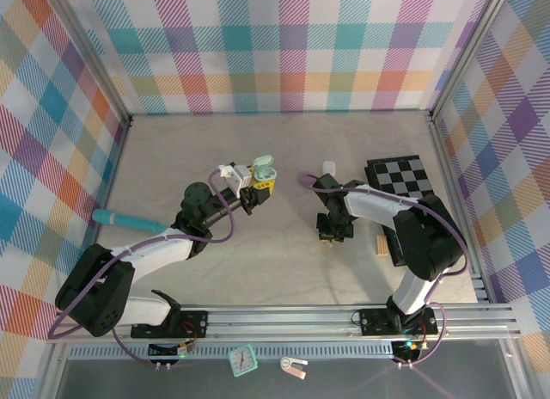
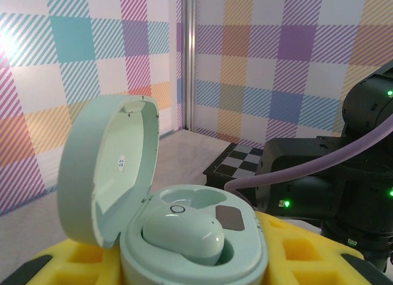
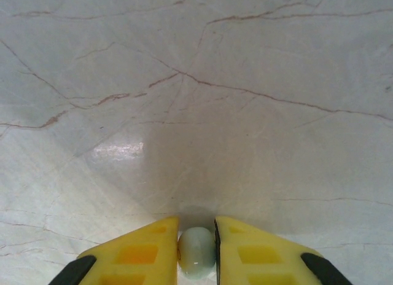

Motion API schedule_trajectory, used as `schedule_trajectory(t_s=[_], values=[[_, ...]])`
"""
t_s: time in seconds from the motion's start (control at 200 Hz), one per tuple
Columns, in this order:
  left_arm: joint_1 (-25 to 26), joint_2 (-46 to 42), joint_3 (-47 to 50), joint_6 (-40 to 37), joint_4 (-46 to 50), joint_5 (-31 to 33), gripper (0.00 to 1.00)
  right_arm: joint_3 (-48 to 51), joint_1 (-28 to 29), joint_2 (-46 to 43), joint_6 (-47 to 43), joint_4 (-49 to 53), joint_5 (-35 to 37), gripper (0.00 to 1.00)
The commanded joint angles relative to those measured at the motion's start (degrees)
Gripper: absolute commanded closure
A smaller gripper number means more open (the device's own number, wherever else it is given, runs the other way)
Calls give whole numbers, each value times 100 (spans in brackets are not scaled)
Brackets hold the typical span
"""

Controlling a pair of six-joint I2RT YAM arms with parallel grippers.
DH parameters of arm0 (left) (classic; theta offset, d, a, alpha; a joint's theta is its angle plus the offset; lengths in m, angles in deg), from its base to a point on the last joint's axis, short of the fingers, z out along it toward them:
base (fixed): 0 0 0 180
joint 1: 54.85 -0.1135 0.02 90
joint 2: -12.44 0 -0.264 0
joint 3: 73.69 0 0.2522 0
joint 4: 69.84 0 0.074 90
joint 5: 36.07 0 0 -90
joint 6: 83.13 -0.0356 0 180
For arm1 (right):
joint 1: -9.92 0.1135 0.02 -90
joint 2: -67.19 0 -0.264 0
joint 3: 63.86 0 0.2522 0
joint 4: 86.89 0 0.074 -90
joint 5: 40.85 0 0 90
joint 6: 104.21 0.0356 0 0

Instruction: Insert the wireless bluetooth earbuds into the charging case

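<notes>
From above, the left gripper (image 1: 260,179) is raised over the marbled table (image 1: 172,158), its jaws closed on the sides of a mint charging case (image 1: 265,166) whose lid stands open. The right gripper (image 1: 333,235) points down at the table, near a checkerboard (image 1: 400,175). A teal pen-like stick (image 1: 122,218) lies by the left wall.

In the left wrist view the case sits between the yellow fingers (image 2: 301,245). A seated earbud (image 2: 184,233), pale green, lies in one well. Inside the lid is a small round sticker (image 2: 121,164) with blue marks too small to read.

In the right wrist view the right claw's yellow jaws are almost together, pinching a loose earbud (image 3: 197,251), also pale green, just above or on the table; I cannot tell which.
</notes>
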Motion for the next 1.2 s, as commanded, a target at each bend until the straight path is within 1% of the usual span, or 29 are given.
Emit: schedule_trajectory(t_s=[0.0, 0.175, 0.285, 0.425, 0.55, 0.69, 0.985, 1.085, 1.195], values=[[-60, -15, 13, 55, -307, -202, 63, -37, 27, -354, -50, -55, 81, 80], [-75, 76, -47, 89, -337, -410, 63, 8, 21, -1038, -181, -363, 115, 82], [-95, 109, -125, 126, -311, -708, 63, -30, 18, -1597, -442, -692, -94, 84], [-100, 126, -240, 54, -266, -1189, 63, -171, 8, -2203, -822, -1134, -612, 85], [-97, 175, -312, 53, -247, -1400, 63, -264, -44, -2589, -918, -1584, -1291, 85], [-95, 245, -392, 104, -280, -1578, 63, -136, -46, -3043, -858, -2436, -2041, 85], [-60, 494, -512, 389, -599, -2024, 64, -347, -43, -3165, -875, -3044, -3073, 85], [-29, 572, -574, 460, -667, -2253, 64, -440, -39, -3052, -909, -3073, -3220, 85], [-7, 620, -577, 504, -731, -2345, 65, -499, -39, -2971, -941, -3115, -3251, 85]])
